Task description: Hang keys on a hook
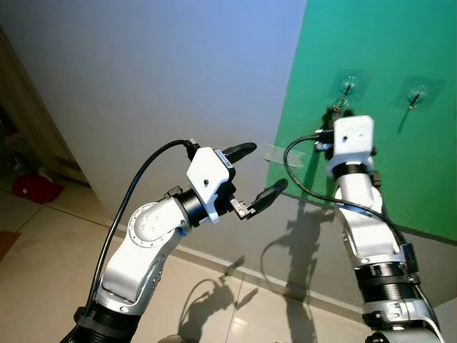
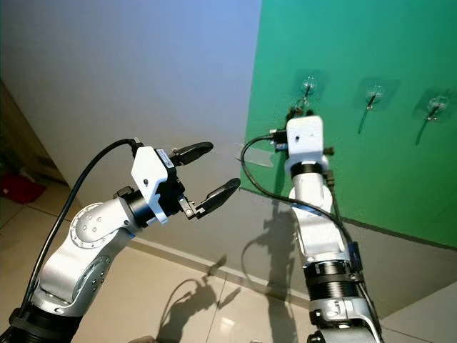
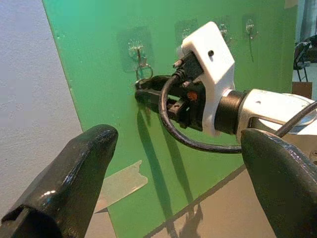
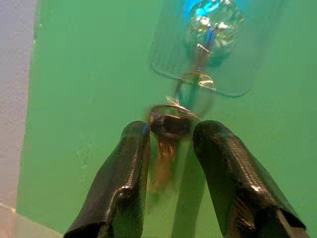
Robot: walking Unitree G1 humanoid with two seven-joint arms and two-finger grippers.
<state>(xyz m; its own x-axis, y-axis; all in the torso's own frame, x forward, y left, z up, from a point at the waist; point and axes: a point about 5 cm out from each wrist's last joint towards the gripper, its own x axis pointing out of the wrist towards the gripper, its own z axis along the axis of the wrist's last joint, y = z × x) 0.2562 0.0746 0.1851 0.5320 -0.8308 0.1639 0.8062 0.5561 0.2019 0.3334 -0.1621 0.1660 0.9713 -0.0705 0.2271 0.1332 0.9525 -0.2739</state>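
Note:
A green board [image 1: 371, 64] on the wall carries clear stick-on hooks. My right gripper [image 4: 171, 129] is raised to the leftmost hook [image 4: 208, 29], and its fingers [image 4: 131, 163] are open with the dark head of the keys [image 4: 168, 126] between them. The key ring [image 3: 143, 73] sits right at the hook's lower end [image 3: 137, 53]; I cannot tell whether it hangs on it. My left gripper [image 1: 265, 166] is held up in the air in front of the grey wall, left of the board, open and with nothing in it.
More hooks [image 2: 373, 96] [image 2: 437, 106] sit to the right on the board. A strip of clear tape [image 1: 282, 153] holds the board's left edge. Tiled floor lies below, with a red object [image 1: 36, 187] and a wooden frame [image 1: 28, 107] at far left.

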